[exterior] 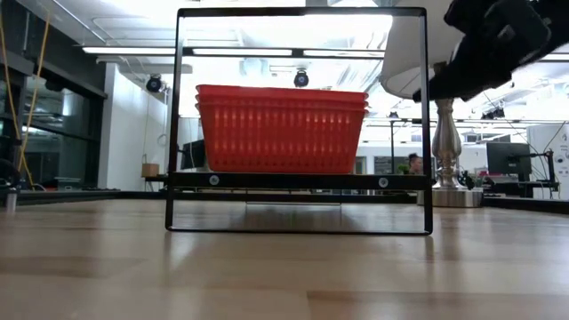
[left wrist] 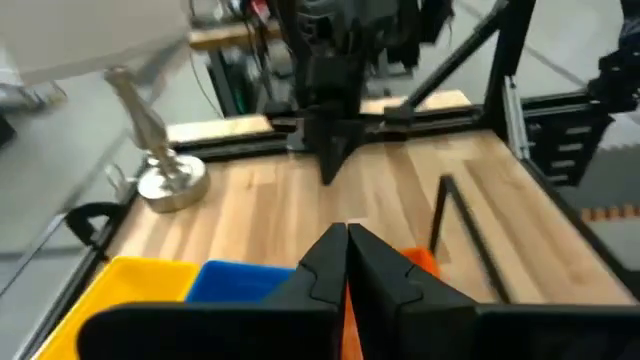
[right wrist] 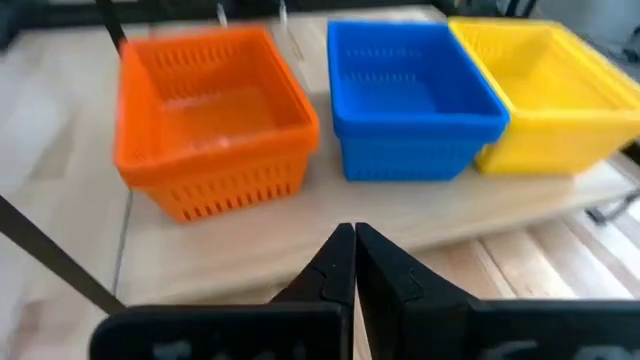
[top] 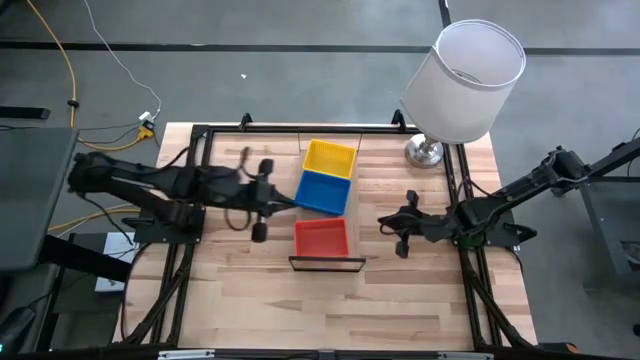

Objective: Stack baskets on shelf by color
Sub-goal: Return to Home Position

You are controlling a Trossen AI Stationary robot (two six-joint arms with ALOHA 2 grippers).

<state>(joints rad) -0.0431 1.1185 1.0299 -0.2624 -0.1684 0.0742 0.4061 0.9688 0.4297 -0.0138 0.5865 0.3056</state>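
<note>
Three stacks of baskets stand in a row on the light-wood shelf (top: 352, 205): yellow (top: 329, 158) at the far end, blue (top: 324, 190) in the middle, red (top: 321, 237) at the near end. The low view shows the red stack (exterior: 280, 129) resting on the plank (exterior: 293, 180) inside the black rail (exterior: 425, 116). My left gripper (top: 283, 204) is shut and empty, just left of the shelf, beside the blue and red stacks. My right gripper (top: 384, 222) is shut and empty, right of the shelf, facing the red stack. Both show shut in their wrist views (left wrist: 347, 240) (right wrist: 354, 236).
A lamp with a white shade (top: 465, 80) and a metal base (top: 425, 152) stands at the table's far right corner. Black frame bars (top: 452, 170) run along the table's sides. Bare wood tabletop (top: 330, 310) lies between the shelf and the near edge.
</note>
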